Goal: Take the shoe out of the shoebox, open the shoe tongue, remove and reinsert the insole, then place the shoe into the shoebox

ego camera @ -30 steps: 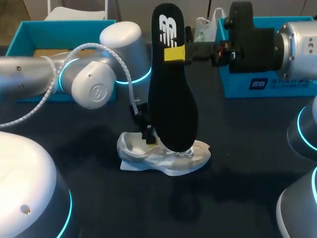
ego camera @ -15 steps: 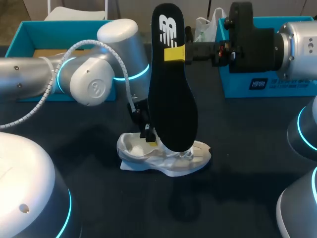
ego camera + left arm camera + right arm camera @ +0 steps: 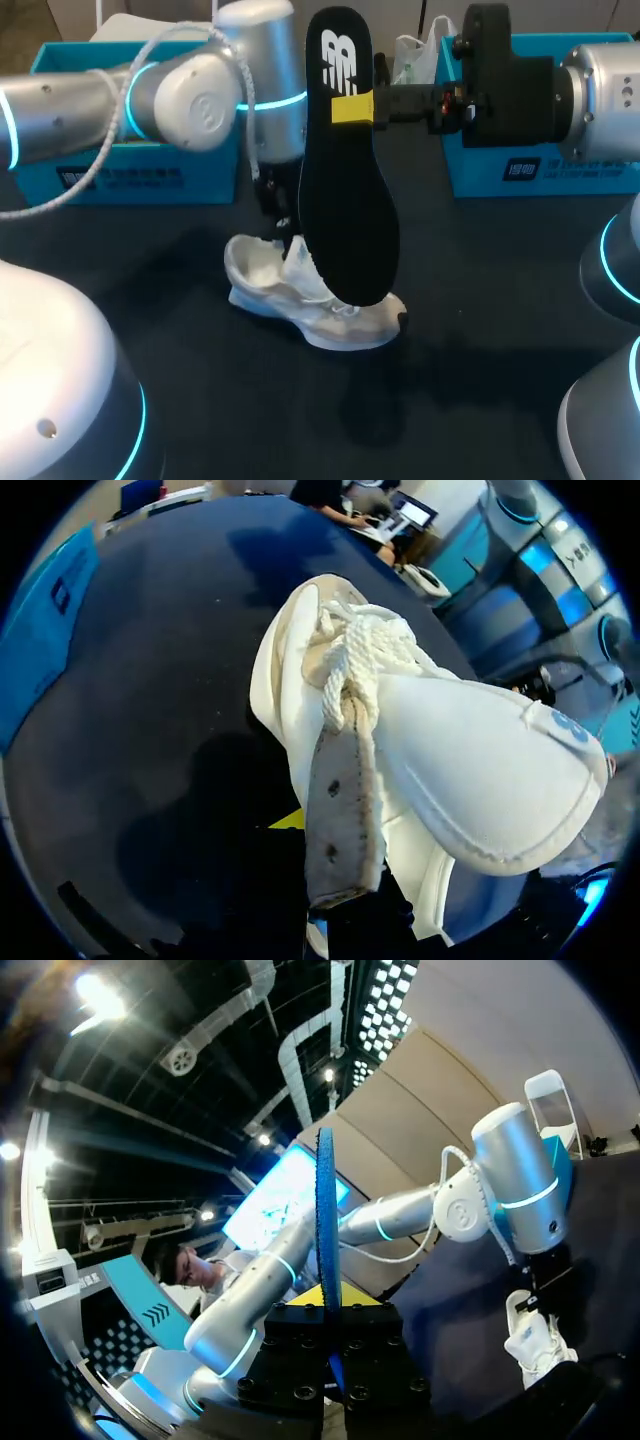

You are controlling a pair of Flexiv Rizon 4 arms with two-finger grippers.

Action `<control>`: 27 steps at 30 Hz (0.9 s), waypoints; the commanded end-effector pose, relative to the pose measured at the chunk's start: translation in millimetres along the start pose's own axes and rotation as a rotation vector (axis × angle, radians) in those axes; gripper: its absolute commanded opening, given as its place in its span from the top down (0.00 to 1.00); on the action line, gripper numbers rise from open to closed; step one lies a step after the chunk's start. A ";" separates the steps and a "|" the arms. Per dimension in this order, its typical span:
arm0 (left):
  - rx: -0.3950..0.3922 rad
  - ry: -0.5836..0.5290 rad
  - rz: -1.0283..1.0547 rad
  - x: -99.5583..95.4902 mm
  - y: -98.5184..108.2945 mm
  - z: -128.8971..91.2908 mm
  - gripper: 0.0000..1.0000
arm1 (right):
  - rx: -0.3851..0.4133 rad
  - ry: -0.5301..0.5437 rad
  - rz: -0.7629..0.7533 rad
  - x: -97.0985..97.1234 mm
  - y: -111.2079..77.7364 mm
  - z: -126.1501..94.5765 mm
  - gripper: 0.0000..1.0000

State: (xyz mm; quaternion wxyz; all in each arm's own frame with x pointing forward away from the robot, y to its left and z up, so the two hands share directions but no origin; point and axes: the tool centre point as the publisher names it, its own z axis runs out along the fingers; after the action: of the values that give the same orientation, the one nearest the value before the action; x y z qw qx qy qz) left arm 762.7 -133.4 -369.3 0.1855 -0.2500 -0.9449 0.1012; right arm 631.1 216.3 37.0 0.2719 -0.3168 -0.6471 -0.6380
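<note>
The right arm's jaws, upper centre in the head view, are clamped on the black insole (image 3: 348, 190) and hold it upright above the dark bench (image 3: 480, 330). The left arm's jaws are closed on the white shoe (image 3: 300, 300) at its opening. The shoe is at centre frame, tilted, just below the insole.

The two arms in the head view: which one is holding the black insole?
The right gripper, on the arm coming in from the right: its fingers pinch the black insole upright in the air. The left gripper holds the white shoe instead.
</note>
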 end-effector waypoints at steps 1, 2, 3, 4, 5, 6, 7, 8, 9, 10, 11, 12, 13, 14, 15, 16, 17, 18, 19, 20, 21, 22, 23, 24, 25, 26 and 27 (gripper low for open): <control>-0.172 0.010 0.227 0.9 -4.3 -16.2 1.00 | 0.000 -0.002 0.001 -0.7 0.7 4.2 1.00; -0.208 -0.029 0.263 -0.3 -4.0 -17.6 1.00 | 0.000 -0.002 0.001 -0.7 0.7 4.2 1.00; -0.208 -0.029 0.263 -0.3 -4.0 -17.6 1.00 | 0.000 -0.002 0.001 -0.7 0.7 4.2 1.00; -0.208 -0.029 0.263 -0.3 -4.0 -17.6 1.00 | 0.000 -0.002 0.001 -0.7 0.7 4.2 1.00; -0.208 -0.029 0.263 -0.3 -4.0 -17.6 1.00 | 0.000 -0.002 0.001 -0.7 0.7 4.2 1.00; -0.208 -0.029 0.263 -0.3 -4.0 -17.6 1.00 | 0.000 -0.002 0.001 -0.7 0.7 4.2 1.00; -0.208 -0.029 0.263 -0.3 -4.0 -17.6 1.00 | 0.000 -0.002 0.001 -0.7 0.7 4.2 1.00; -0.208 -0.029 0.263 -0.3 -4.0 -17.6 1.00 | 0.000 -0.002 0.001 -0.7 0.7 4.2 1.00; -0.208 -0.029 0.263 -0.3 -4.0 -17.6 1.00 | 0.000 -0.002 0.001 -0.7 0.7 4.2 1.00; -0.208 -0.029 0.263 -0.3 -4.0 -17.6 1.00 | 0.000 -0.002 0.001 -0.7 0.7 4.2 1.00; -0.208 -0.029 0.263 -0.3 -4.0 -17.6 1.00 | 0.000 -0.002 0.001 -0.7 0.7 4.2 1.00; -0.208 -0.029 0.263 -0.3 -4.0 -17.6 1.00 | 0.000 -0.002 0.001 -0.7 0.7 4.2 1.00; -0.208 -0.029 0.263 -0.3 -4.0 -17.6 1.00 | 0.000 -0.002 0.001 -0.7 0.7 4.2 1.00; -0.208 -0.029 0.263 -0.3 -4.0 -17.6 1.00 | 0.000 -0.002 0.001 -0.7 0.7 4.2 1.00; -0.208 -0.029 0.263 -0.3 -4.0 -17.6 1.00 | 0.000 -0.002 0.001 -0.7 0.7 4.2 1.00; -0.208 -0.029 0.263 -0.3 -4.0 -17.6 1.00 | 0.000 -0.002 0.001 -0.7 0.7 4.2 1.00; -0.208 -0.029 0.263 -0.3 -4.0 -17.6 1.00 | 0.000 -0.002 0.001 -0.7 0.7 4.2 1.00; -0.208 -0.029 0.263 -0.3 -4.0 -17.6 1.00 | 0.000 -0.002 0.001 -0.7 0.7 4.2 1.00; -0.185 -0.002 0.306 -3.3 -3.4 -17.9 1.00 | 0.000 -0.002 0.001 -0.7 0.7 4.2 1.00; -0.176 0.025 0.332 -4.5 -2.5 -19.5 1.00 | 0.000 -0.002 0.001 -0.7 0.7 4.2 1.00; -0.193 0.068 0.374 -7.0 -2.3 -21.4 1.00 | 0.000 -0.002 0.001 -0.7 0.7 4.2 1.00; -0.171 0.066 0.386 -8.5 -0.5 -25.5 1.00 | 0.000 -0.002 0.001 -0.7 0.7 4.2 1.00; -0.177 0.097 0.433 -9.5 0.4 -29.0 1.00 | 0.000 -0.002 0.001 -0.7 0.7 4.2 1.00; -0.180 0.132 0.484 -10.3 0.2 -31.7 1.00 | 0.000 -0.002 0.001 -0.7 0.7 4.2 1.00; -0.204 0.158 0.531 -11.3 1.3 -35.1 1.00 | 0.000 -0.002 0.001 -0.7 0.7 4.2 1.00; -0.224 0.188 0.574 -11.8 1.2 -35.7 1.00 | 0.000 -0.002 0.001 -0.7 0.7 4.2 1.00; -0.213 0.210 0.603 -13.0 1.8 -37.8 1.00 | 0.000 -0.002 0.001 -0.7 0.7 4.2 1.00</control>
State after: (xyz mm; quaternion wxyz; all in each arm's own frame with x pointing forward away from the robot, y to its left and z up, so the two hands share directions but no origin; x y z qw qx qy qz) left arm 776.5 -128.6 -346.1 0.1634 -0.4801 -0.8606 0.0458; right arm 631.1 216.3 37.0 0.2719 -0.3168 -0.6471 -0.6380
